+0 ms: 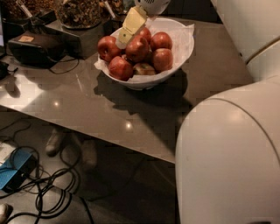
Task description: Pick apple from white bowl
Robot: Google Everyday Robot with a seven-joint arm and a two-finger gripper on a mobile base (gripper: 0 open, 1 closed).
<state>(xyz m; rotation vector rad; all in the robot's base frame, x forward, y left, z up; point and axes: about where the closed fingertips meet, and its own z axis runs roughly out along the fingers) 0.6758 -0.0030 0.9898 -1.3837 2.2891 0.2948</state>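
The white bowl (181, 48) stands at the back of the grey table (87, 105), lined with crinkled white paper. It holds several dark red apples. One dark red apple (137, 48) lies in the middle of the pile, and no sticker shows on any of them. My gripper (127, 33), pale yellow, reaches down from the top edge over the bowl's left half. Its tip is right at the upper left of that middle apple, between it and the leftmost apple (108, 47). I cannot tell whether it touches either one.
A black device (35, 48) with a cable lies at the table's left. Containers of snacks (78, 13) stand behind it. My white arm and body (227, 153) fill the right side. Cables and a blue box (15, 170) lie on the floor below the table's front edge.
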